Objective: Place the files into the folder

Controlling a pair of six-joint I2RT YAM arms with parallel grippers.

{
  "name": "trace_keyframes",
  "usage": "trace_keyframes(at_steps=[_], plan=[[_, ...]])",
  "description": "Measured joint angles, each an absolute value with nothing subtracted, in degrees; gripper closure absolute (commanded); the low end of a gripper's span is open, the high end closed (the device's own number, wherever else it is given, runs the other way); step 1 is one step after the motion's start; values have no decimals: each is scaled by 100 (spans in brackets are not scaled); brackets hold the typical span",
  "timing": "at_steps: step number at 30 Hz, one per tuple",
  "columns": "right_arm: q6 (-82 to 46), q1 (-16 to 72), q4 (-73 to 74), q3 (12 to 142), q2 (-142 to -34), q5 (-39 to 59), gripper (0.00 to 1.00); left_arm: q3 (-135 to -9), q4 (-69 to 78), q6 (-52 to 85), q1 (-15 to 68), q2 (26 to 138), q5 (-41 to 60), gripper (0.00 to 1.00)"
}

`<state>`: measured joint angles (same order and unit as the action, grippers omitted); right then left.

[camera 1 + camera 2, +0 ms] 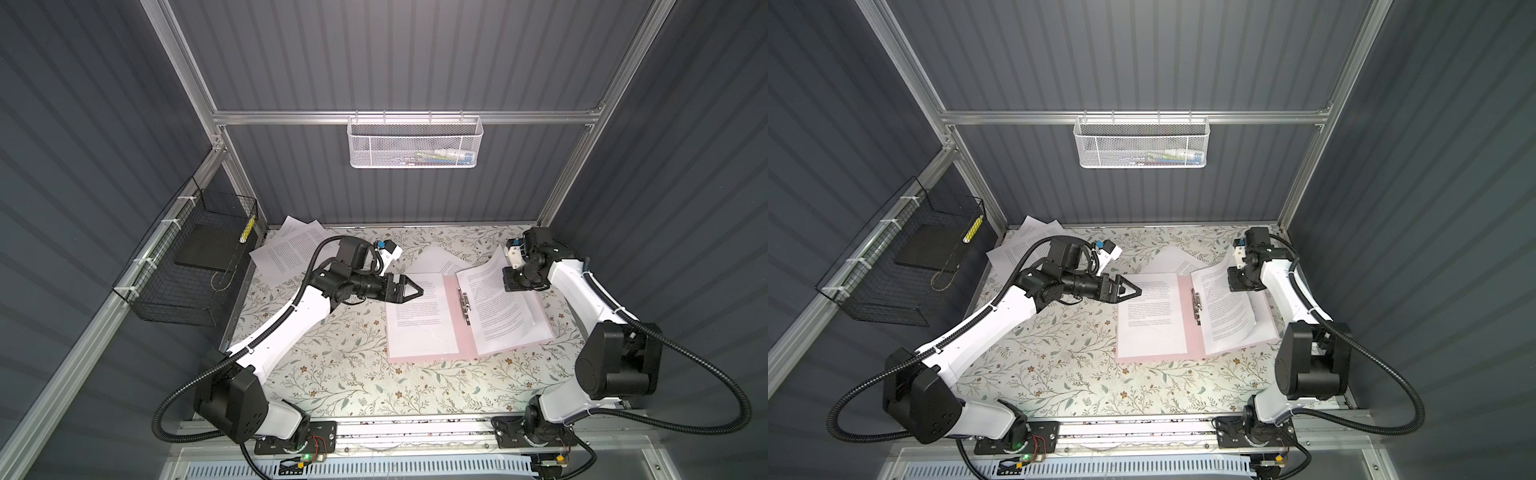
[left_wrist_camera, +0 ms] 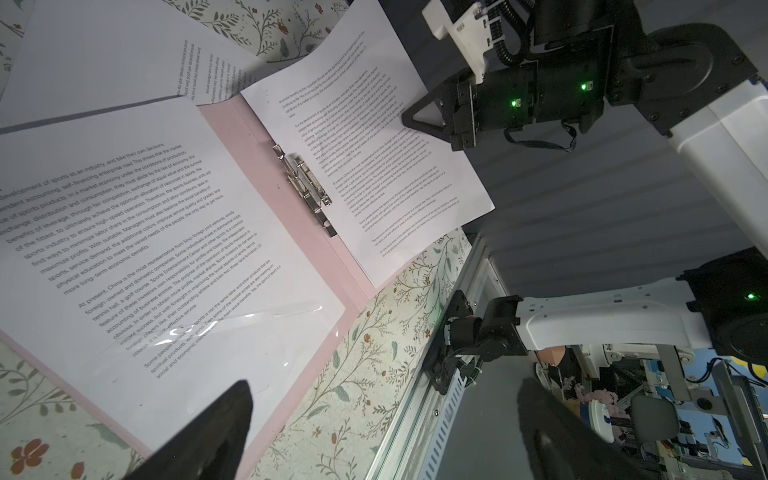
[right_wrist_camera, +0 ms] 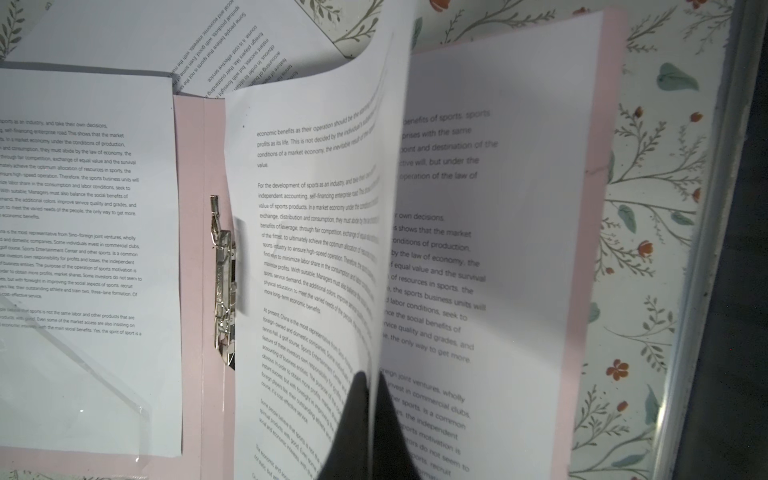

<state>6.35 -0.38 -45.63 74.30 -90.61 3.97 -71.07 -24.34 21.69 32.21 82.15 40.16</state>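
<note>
The pink folder (image 1: 451,320) (image 1: 1185,316) lies open right of centre, its metal clip (image 1: 464,305) (image 3: 222,282) on the spine. One printed file (image 1: 419,320) (image 2: 124,228) rests on its left flap and another (image 3: 478,208) on the right flap. My right gripper (image 1: 510,282) (image 3: 372,382) is shut on the edge of a further file (image 1: 486,282) (image 3: 299,249), lifted and curled above the right flap. The left gripper (image 1: 415,289) (image 2: 386,436) hovers open and empty over the folder's far left corner. Loose files (image 1: 291,249) (image 1: 1021,245) lie at the back left, and one more (image 1: 436,259) behind the folder.
A black wire basket (image 1: 187,291) on the left wall holds a dark slab (image 1: 208,249). A white mesh basket (image 1: 413,143) hangs on the back rail. The floral table (image 1: 353,374) ends at a metal rail near the arm bases.
</note>
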Motion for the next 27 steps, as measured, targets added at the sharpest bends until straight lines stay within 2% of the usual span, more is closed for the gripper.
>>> trace_keyframes(at_steps=[12, 22, 27], plan=[[582, -38, -4539, 7391, -9063, 454, 99, -7107, -2436, 2169, 3221, 8215, 4014, 0], [506, -38, -4517, 7354, -9063, 473, 88, -7107, -2434, 2169, 3223, 8215, 4014, 0], [469, -38, -4508, 7338, -9061, 462, 77, -7107, -2436, 2169, 3221, 8215, 4014, 0]])
